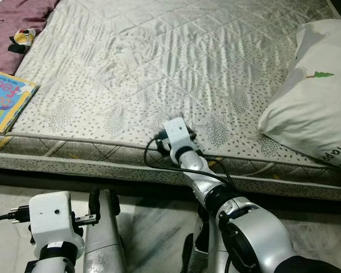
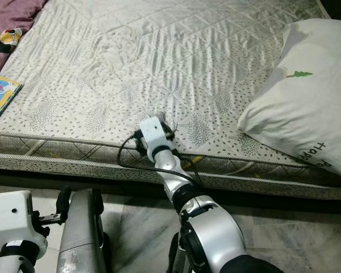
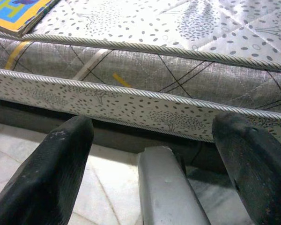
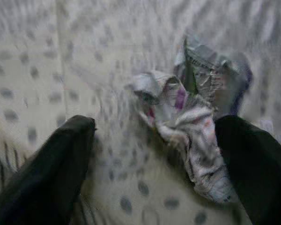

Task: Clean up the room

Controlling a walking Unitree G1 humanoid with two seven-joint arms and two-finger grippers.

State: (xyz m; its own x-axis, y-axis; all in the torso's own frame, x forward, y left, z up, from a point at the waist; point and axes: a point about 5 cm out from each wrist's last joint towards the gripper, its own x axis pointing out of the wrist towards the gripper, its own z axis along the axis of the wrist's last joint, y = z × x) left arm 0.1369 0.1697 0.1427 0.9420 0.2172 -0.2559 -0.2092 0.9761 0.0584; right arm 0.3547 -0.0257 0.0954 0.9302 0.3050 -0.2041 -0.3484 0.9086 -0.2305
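A crumpled silvery wrapper (image 4: 192, 122) with purple and pink print lies on the patterned mattress (image 1: 159, 57), close to its front edge. My right gripper (image 4: 155, 126) is open over it, one black finger (image 4: 61, 159) to one side and the other (image 4: 253, 159) touching the wrapper's far side. From the head, my right wrist (image 1: 179, 133) hides the fingers. My left gripper (image 3: 154, 123) hangs open high above the floor, facing the mattress side, with nothing held.
A colourful children's book (image 1: 5, 96) lies at the mattress's left front corner. A maroon blanket (image 1: 17, 23) with a small yellow-black item (image 1: 23, 37) is far left. A white pillow (image 1: 312, 102) lies on the right. Marble floor (image 1: 153, 222) runs below.
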